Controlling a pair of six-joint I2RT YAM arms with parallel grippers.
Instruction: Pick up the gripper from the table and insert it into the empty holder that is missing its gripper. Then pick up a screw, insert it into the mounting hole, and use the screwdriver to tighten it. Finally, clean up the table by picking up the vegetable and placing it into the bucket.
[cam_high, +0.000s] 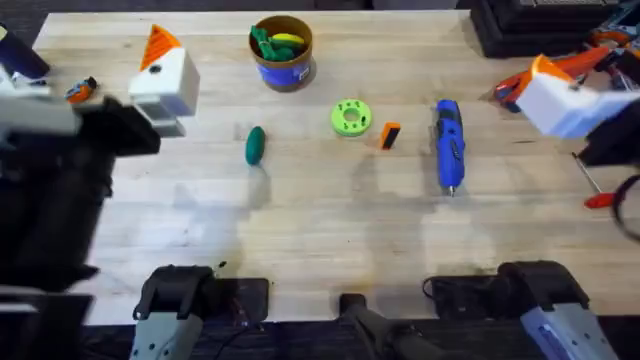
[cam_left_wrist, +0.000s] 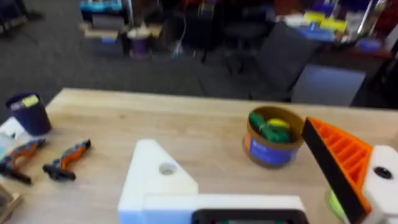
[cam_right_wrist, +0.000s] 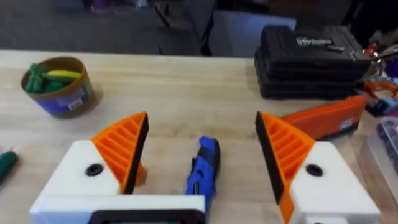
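The orange gripper tip (cam_high: 390, 135) lies loose on the table (cam_high: 320, 240) in the overhead view, between the lime-green disc (cam_high: 351, 117) and the blue screwdriver (cam_high: 448, 146); the dark green vegetable (cam_high: 256, 144) sits left, the bucket (cam_high: 282, 52) behind. Left wrist: the left gripper (cam_left_wrist: 261, 180) stands wide, its bare white holder (cam_left_wrist: 155, 177) lacking a tip. Right wrist: the right gripper (cam_right_wrist: 202, 155) gapes wide above the screwdriver (cam_right_wrist: 204, 169).

Bucket (cam_high: 282, 52) contents blurred; vegetable (cam_right_wrist: 6, 165) cut off at edge.
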